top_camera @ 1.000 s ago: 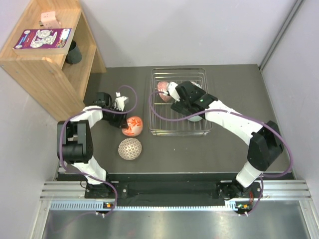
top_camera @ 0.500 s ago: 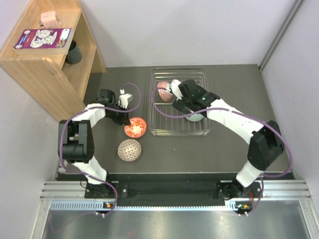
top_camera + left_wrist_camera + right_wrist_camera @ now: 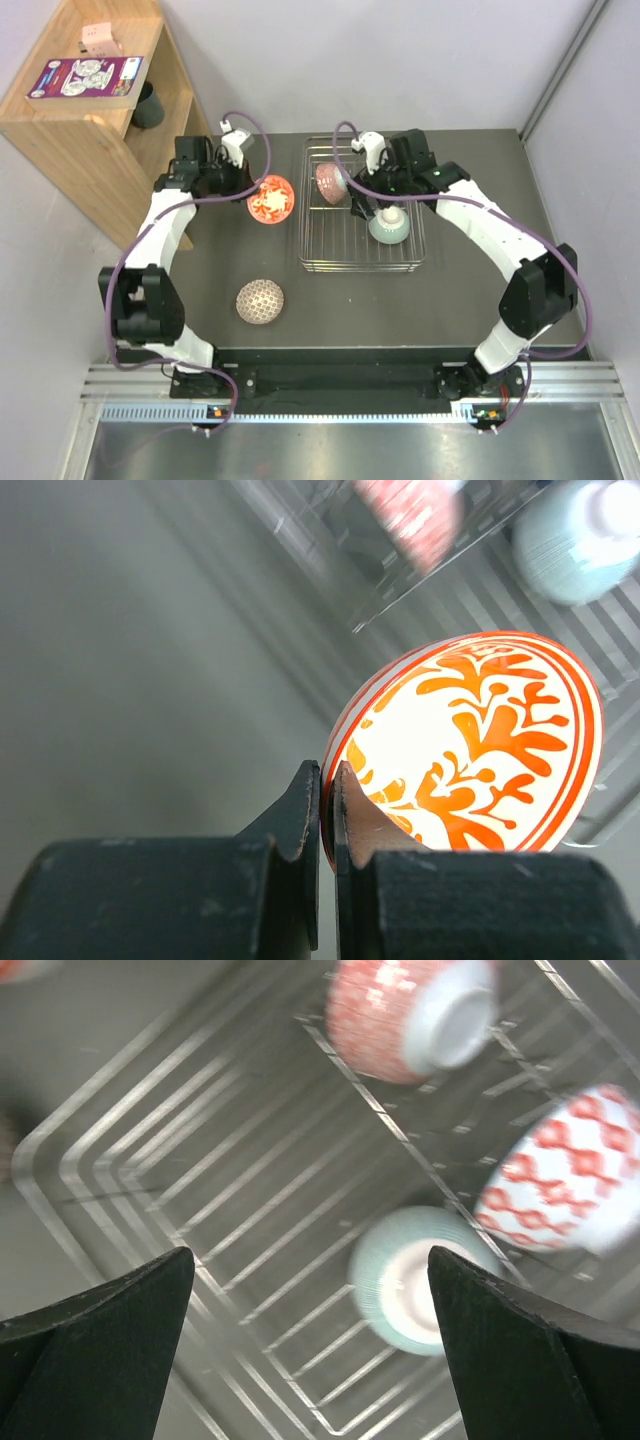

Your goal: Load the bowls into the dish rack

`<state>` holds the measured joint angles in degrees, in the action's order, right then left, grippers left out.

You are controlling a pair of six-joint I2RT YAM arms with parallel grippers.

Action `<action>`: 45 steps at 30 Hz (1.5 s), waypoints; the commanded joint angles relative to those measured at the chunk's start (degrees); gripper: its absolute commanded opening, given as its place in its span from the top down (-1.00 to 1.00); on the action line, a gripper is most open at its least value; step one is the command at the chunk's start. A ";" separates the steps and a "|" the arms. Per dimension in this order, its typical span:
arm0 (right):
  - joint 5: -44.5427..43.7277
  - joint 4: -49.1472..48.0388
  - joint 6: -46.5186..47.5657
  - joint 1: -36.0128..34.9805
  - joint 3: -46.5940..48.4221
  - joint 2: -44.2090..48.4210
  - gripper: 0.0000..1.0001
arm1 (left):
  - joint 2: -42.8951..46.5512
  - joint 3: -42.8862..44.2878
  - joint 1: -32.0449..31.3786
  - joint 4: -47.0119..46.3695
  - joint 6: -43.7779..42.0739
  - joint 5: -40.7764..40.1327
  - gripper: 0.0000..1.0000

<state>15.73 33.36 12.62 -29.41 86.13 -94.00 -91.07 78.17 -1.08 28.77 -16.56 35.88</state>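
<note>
My left gripper [image 3: 252, 190] is shut on the rim of the red-orange floral bowl [image 3: 271, 198] and holds it above the table, just left of the dish rack [image 3: 312, 262]. In the left wrist view the jaws [image 3: 327, 790] pinch the bowl's rim [image 3: 480, 750]. My right gripper [image 3: 362, 202] is open and empty above the rack, its fingers wide apart [image 3: 310, 1252]. The mint green bowl [image 3: 390, 226] sits upside down in the rack [image 3: 415, 1278]. A red-patterned bowl [image 3: 331, 182] lies in the rack's back left [image 3: 400, 1005]. Another red-and-white bowl [image 3: 565, 1185] lies beside it. The beige mesh bowl [image 3: 260, 299] sits on the table.
A wooden shelf [image 3: 80, 120] stands at the back left with a dark cup [image 3: 148, 106] on its lower board. Grey walls close the back and right sides.
My left gripper has lifted the floral bowl off the table and carried it back, towards the rack's far left side. My right gripper has stayed open and turned above the rack.
</note>
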 commanded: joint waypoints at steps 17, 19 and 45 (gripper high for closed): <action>55.19 -15.87 -29.65 5.77 5.64 -11.03 -0.99 | 16.10 -4.26 -18.07 -12.69 3.90 -1.42 1.00; 56.52 -18.23 -31.16 5.50 4.93 -11.21 -0.99 | 15.75 -4.08 -18.78 -12.95 3.99 -1.95 1.00; 63.64 -120.03 -110.45 2.51 -10.63 -15.43 -0.99 | 14.78 -5.57 -21.07 -13.92 3.99 -3.97 1.00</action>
<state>78.04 -52.60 -77.25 -24.99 72.93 -108.31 -76.36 71.79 -21.26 19.22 -13.34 32.08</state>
